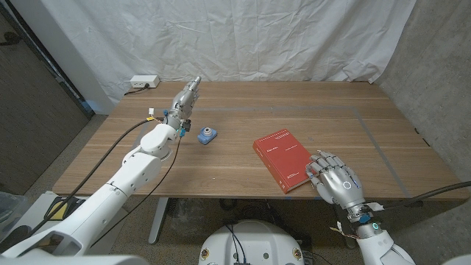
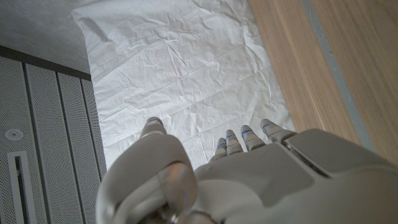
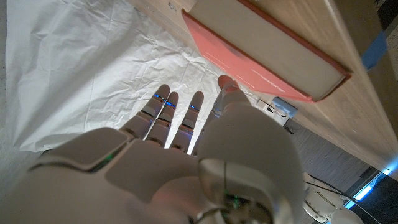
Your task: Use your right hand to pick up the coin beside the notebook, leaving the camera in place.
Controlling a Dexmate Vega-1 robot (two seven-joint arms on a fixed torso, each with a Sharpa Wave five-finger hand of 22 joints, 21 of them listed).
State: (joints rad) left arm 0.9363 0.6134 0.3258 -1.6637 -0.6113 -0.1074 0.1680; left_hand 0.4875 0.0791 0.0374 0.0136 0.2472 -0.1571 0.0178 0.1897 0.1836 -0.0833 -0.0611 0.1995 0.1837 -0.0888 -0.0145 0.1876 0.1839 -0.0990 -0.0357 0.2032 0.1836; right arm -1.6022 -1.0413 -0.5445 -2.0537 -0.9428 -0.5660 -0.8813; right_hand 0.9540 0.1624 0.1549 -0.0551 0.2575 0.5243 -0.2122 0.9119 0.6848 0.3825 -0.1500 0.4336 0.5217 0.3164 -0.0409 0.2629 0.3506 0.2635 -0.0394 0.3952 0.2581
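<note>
step: reaching in | right robot hand [image 1: 335, 179] empty, fingers partly curled, just right of red notebook [image 1: 283, 158] | coin: can't spot it, maybe under the palm | next: find it, pinch | camera [image 1: 207, 135] far left, leave it

a lab test bay: crumpled white cloth backdrop [image 1: 243, 44] behind the plain wooden table [image 1: 243, 103], white power strip [image 1: 143, 82] (cabled), grey perforated panels [image 2: 43, 130].
</note>
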